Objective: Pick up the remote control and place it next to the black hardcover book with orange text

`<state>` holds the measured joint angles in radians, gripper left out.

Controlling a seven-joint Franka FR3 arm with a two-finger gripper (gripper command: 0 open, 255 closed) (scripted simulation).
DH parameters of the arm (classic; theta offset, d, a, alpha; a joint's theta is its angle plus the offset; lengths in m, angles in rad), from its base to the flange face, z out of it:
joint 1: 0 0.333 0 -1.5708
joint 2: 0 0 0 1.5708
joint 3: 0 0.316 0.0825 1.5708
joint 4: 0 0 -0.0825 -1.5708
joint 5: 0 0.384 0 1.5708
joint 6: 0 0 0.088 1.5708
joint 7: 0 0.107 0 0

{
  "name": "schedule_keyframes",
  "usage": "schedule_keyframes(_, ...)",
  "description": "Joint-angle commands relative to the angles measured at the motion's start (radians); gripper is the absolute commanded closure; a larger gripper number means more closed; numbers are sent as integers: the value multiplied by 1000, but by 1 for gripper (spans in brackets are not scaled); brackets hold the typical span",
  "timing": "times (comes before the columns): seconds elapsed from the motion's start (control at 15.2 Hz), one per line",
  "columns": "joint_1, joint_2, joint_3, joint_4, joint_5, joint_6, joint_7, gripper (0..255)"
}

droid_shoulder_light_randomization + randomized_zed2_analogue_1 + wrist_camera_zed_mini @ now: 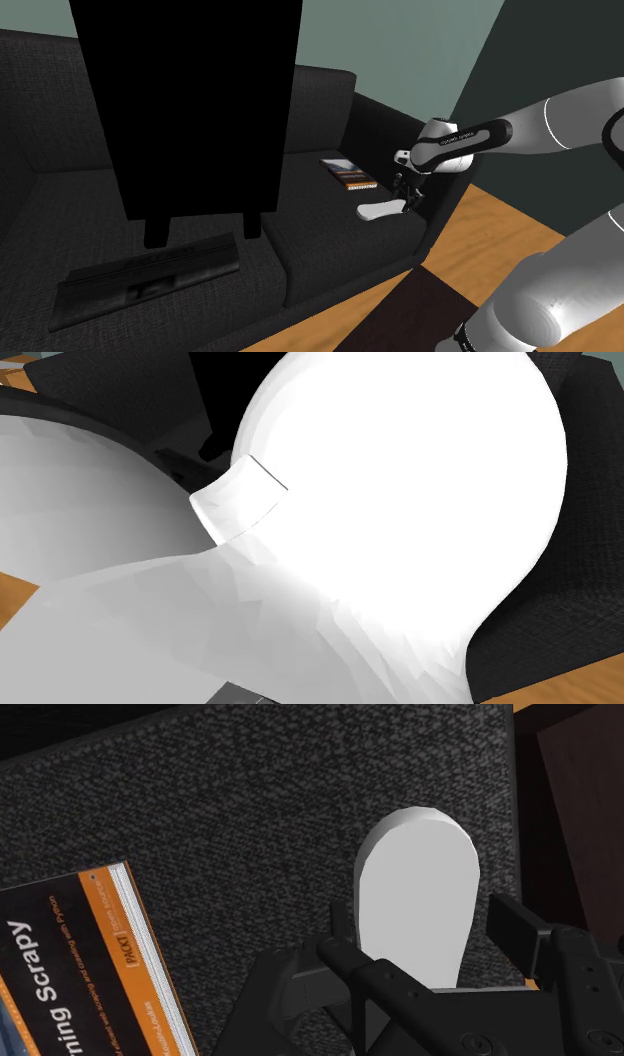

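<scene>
now, from the shoulder view the pale remote [380,210] lies on the sofa seat [320,232] beneath the jaws, the book [350,172] close beyond them. the wrist view has the jaws open astride the remote; centre them, then close squarely across its width.

Dark fabric sofa [320,238] on wooden floor [508,225]

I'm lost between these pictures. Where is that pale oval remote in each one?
Shoulder view: the remote lies on the dark couch seat, right of centre, by the gripper.
Second exterior view: not found; the white arm blocks the couch.
Wrist view: it lies between the open fingers, untouched.
Shared landmark: the book with the orange band, beside the remote.
</scene>
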<state>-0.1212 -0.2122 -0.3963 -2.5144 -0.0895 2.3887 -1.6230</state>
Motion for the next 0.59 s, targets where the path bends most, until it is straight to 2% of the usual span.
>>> schedule_keyframes(0.0, 1, 4, 0, -2, 1, 5, 0, 255)
schedule_keyframes(0.33, 1, 4, 0, -2, 1, 5, 0, 255)
schedule_keyframes(0.4, 1, 4, 0, -2, 1, 5, 0, 0)
schedule_keyframes(0.53, 1, 4, 0, -2, 1, 5, 0, 0)
